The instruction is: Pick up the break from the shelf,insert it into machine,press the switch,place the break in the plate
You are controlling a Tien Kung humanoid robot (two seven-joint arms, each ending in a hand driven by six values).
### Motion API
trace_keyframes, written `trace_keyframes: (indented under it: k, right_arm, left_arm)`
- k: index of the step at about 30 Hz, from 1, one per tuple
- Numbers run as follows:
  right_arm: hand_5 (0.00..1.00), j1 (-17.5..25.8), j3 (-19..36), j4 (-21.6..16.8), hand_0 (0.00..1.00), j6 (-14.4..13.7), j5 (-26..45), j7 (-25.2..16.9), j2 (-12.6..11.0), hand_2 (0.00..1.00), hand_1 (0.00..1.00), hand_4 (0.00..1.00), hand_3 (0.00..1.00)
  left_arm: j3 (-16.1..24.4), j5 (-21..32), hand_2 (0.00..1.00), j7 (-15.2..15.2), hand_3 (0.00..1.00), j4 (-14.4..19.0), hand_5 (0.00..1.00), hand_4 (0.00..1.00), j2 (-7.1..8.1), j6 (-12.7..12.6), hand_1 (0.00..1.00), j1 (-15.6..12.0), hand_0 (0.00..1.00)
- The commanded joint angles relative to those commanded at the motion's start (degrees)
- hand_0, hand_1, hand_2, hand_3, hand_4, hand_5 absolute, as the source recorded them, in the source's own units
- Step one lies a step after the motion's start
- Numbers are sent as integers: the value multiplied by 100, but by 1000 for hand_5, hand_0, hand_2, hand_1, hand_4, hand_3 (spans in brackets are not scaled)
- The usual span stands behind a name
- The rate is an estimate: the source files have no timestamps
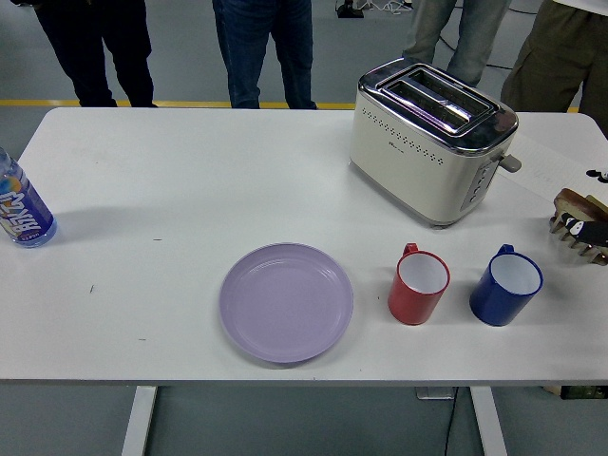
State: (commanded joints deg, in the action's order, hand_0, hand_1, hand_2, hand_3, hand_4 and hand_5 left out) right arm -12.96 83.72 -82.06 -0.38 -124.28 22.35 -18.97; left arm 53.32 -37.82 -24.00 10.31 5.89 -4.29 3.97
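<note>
While reaching in at the far right edge, right hand (581, 228) only partly in view over the wooden shelf (578, 224), black fingertips (573, 225) on its slats; grip impossible to tell. Bread partly visible between the fingertips. Cream toaster (429, 142) at back right, both slots empty. Lilac plate (287, 301) bare near the front edge, red mug (418, 284) and blue mug (505, 285) to its right. Water bottle (21, 209) far left

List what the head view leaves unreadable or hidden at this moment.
- Right hand: only dark fingertips enter at the right edge over the wooden rack; its grip on the bread there is unreadable.
- Toaster: slot interiors are too dark to tell whether they are empty.
- Bottle: cut off by the left edge.
- Left hand: out of frame.
</note>
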Motion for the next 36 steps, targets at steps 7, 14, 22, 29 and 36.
trace_keyframes:
  k: [7, 14, 22, 29, 36]
  right_arm:
    - [225, -253, -217, 93, 875, 270, -149, 418, -73, 814, 801, 774, 832]
    - [234, -440, -429, 198, 765, 368, -221, 760, -95, 733, 717, 749, 782]
    - [235, -665, -692, 295, 663, 419, -369, 1029, -116, 698, 651, 740, 750]
    - [238, -814, -866, 372, 593, 577, -411, 1261, -159, 674, 602, 735, 733]
    - [249, -917, -1000, 450, 538, 636, -431, 1418, -182, 649, 561, 720, 719]
  left_arm:
    - [-50, 53, 626, 11, 732, 0, 998, 587, 8, -10, 479, 24, 366]
    - [-113, 130, 623, 26, 733, 0, 998, 588, 10, -21, 478, 35, 366]
    - [-145, 166, 623, 29, 734, 0, 998, 588, 9, -28, 477, 38, 366]
    - [-202, 225, 622, 42, 734, 0, 998, 588, 15, -35, 477, 45, 364]
    - [-220, 247, 621, 46, 734, 0, 998, 587, 16, -38, 475, 54, 364]
